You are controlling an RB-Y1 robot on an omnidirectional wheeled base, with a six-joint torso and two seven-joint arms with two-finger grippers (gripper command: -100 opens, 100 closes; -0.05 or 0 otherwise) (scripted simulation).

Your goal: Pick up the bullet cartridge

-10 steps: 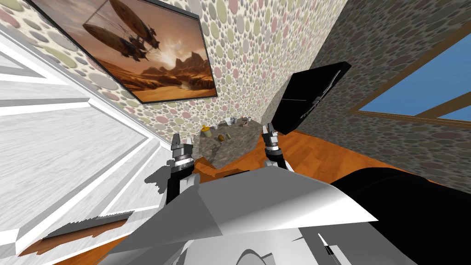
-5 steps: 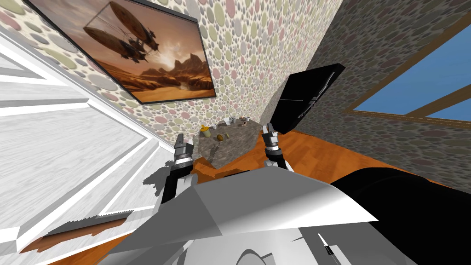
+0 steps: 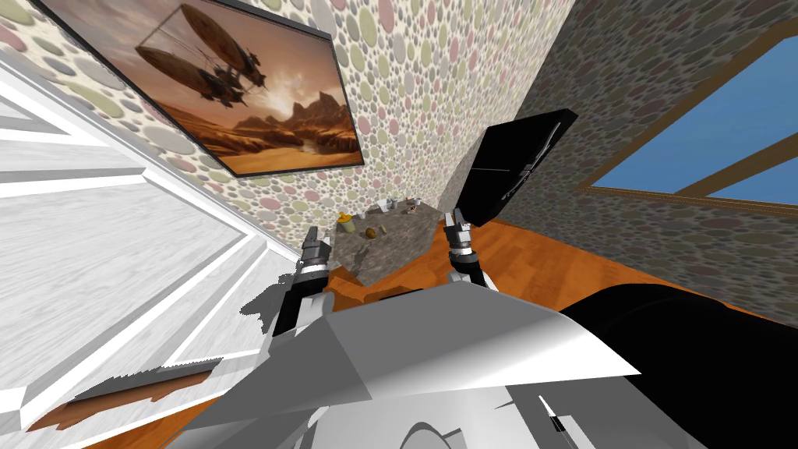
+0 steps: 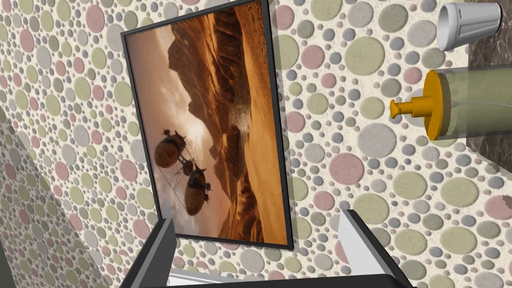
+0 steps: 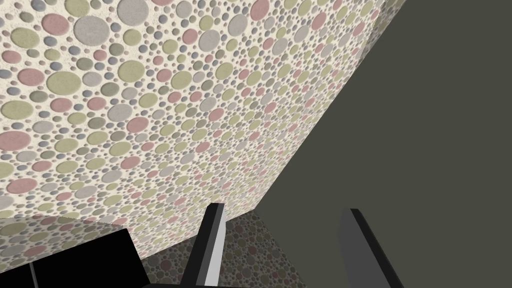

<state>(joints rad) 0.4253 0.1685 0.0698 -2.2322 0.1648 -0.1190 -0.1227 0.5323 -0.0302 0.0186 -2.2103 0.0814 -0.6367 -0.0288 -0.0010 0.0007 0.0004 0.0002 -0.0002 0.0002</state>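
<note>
Open left end effector point(image 4: 260, 250), empty, short of the counter; cartridge not reached yet.
Its 2 fingers point(image 4: 357, 240) stand spread with nothing between them, probably pre-set wide for a small target. It faces the wall picture point(image 4: 215, 125), so it isn't lined up on anything yet. Just ahead, toward the robot's right: pump bottle point(image 3: 347, 224) with orange top on the stone-pattern counter point(image 3: 390, 253), and a white cup point(image 4: 467, 19) beyond it. The small thin tan item beyond the round brown one is likely the bullet cartridge, lying on the counter top; too small to confirm. The right end effector point(image 3: 456, 226) is also open, parked beside a black panel point(image 3: 514, 164), seemingly keeping clear.
</note>
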